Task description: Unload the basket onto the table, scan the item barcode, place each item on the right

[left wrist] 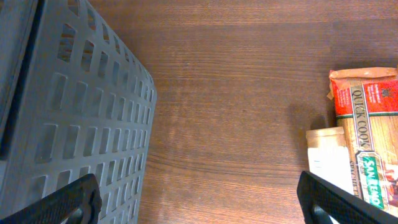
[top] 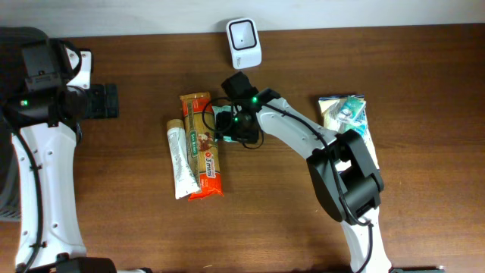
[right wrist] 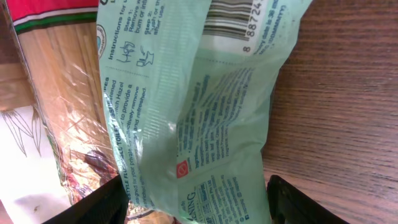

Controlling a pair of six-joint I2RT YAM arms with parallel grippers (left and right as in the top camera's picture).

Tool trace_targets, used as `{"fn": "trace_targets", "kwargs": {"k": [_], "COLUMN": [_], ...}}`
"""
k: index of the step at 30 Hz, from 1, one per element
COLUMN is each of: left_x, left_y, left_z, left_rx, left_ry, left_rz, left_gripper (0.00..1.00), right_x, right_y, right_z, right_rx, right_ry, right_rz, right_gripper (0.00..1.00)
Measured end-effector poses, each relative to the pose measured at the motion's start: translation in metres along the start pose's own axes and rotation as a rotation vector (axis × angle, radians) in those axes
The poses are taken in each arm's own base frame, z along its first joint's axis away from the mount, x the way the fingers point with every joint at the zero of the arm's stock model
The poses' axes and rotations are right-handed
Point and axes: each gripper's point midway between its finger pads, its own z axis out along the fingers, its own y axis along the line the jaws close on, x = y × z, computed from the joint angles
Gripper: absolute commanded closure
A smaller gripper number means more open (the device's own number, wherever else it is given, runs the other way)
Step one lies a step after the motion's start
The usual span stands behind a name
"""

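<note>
Green pouch (right wrist: 186,106) sits mid-counter (top: 136,189), one edge over the spaghetti pkt (top: 198,121), barcode (right wrist: 231,23) facing up toward the wrist cam. The white scanner (top: 244,42) is near, by the back edge. R claw (right wrist: 194,202) straddles the pouch w/ a finger along each side, approx touching, but can't tell if it's really clamped; L claw (left wrist: 199,202) is spread wide w/ nothing in it, over bare wood beside a grey basket (left wrist: 74,112).

We see a pale green wipes pouch (right wrist: 199,124) lying on the desk (top: 114,189), barcode (right wrist: 233,18) up. The white scanner (top: 244,42) is at the far edge.
</note>
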Motion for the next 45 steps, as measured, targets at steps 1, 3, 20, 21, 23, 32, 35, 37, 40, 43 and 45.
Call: {"fn": "trace_targets", "kwargs": {"k": [1, 3, 20, 21, 23, 32, 35, 37, 40, 43, 45], "left_x": [0.000, 0.000, 0.000, 0.000, 0.000, 0.000, 0.000, 0.000, 0.000, 0.000, 0.000], "left_y": [0.000, 0.000, 0.000, 0.000, 0.000, 0.000, 0.000, 0.000, 0.000, 0.000, 0.000], "left_z": [0.000, 0.000, 0.000, 0.000, 0.000, 0.000, 0.000, 0.000, 0.000, 0.000, 0.000], "left_rx": [0.000, 0.000, 0.000, 0.000, 0.000, 0.000, 0.000, 0.000, 0.000, 0.000, 0.000], "left_ry": [0.000, 0.000, 0.000, 0.000, -0.001, 0.000, 0.000, 0.000, 0.000, 0.000, 0.000], "left_rz": [0.000, 0.000, 0.000, 0.000, 0.000, 0.000, 0.000, 0.000, 0.000, 0.000, 0.000], "left_gripper": [0.01, 0.01, 0.01, 0.01, 0.01, 0.01, 0.01, 0.01, 0.01, 0.01, 0.01], "right_x": [0.001, 0.005, 0.004, -0.005, -0.020, -0.051, -0.044, -0.044, -0.040, -0.038, -0.038], "right_y": [0.000, 0.002, -0.115, -0.128, -0.138, -0.051, -0.043, -0.044, -0.059, -0.059, -0.054], "right_z": [0.001, 0.005, -0.036, -0.044, -0.068, -0.116, -0.095, -0.074, -0.031, -0.023, -0.025], "right_rx": [0.002, 0.007, 0.210, 0.226, 0.214, 0.021, 0.057, 0.070, 0.107, 0.087, 0.059], "right_ry": [0.003, 0.012, 0.196, 0.188, 0.180, 0.047, 0.071, 0.084, 0.137, 0.159, 0.163], "right_rz": [-0.001, -0.008, -0.385, -0.381, -0.344, -0.403, -0.391, -0.391, -0.352, -0.325, -0.324], "right_gripper": [0.32, 0.38, 0.36, 0.38, 0.40, 0.79, 0.83, 0.84, 0.80, 0.55, 0.51]}}
